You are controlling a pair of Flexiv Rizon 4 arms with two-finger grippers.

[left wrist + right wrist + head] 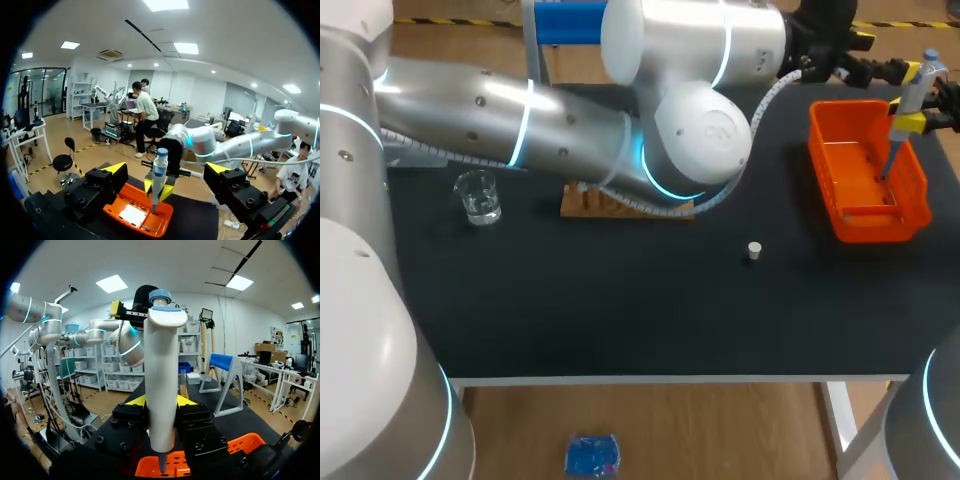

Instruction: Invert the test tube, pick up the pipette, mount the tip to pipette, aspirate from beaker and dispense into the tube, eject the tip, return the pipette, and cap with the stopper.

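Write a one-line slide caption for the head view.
Right arm's fingers hold the pipette over the orange bin; beaker and stopper stand on the table.

Silver-grey segments of the left arm (500,125) (one joint cap (705,135) is white) are joined by glowing blue rings (523,125); small dark screws (478,101) are seen, and a white spiral cable (770,95) is led to the black, yellow-tipped left gripper (166,169).
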